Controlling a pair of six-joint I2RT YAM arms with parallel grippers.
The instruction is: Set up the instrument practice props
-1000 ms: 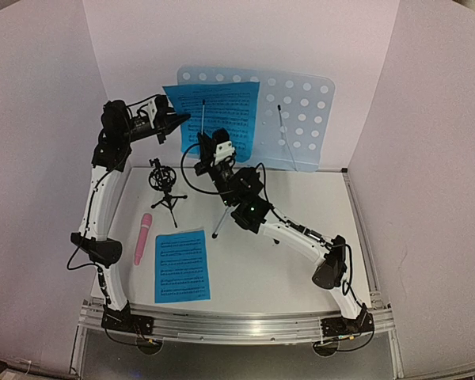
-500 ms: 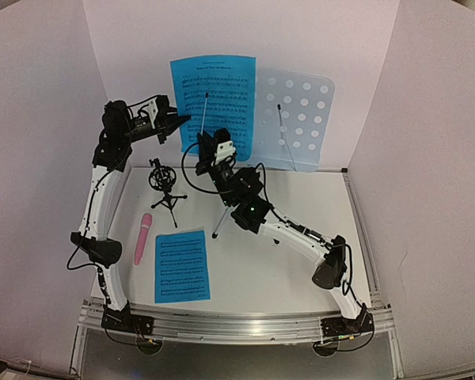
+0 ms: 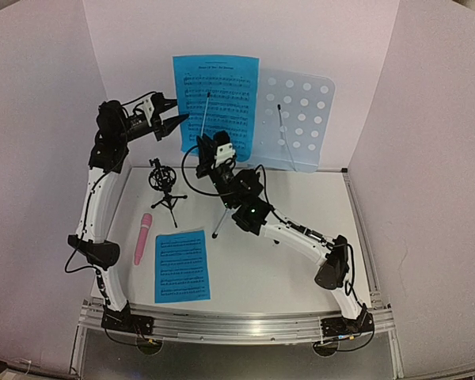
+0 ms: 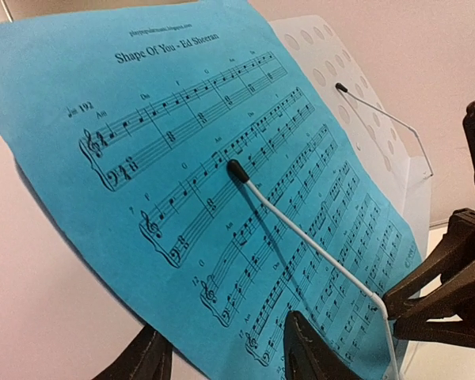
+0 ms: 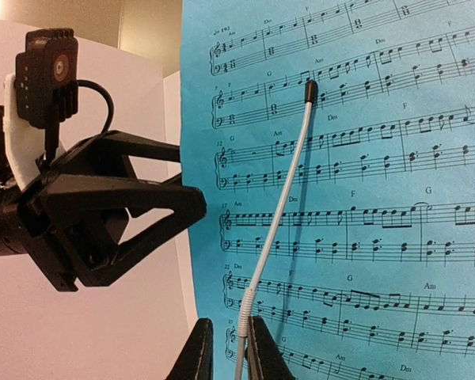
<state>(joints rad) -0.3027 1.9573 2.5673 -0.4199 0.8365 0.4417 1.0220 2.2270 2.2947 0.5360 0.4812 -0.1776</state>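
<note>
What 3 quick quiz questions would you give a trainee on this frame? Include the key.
1. One blue sheet is up on the music stand. Where is the other sheet?
2. The pink microphone is: A standing upright; B lying on the table; C hanging off the stand.
3. True or false: the right gripper has its jaws either side of the stand's wire page arm.
Key: 1 flat on the table, beside the microphone; 2 B; 3 true.

White table; pale walls around; aluminium rail front.
</note>
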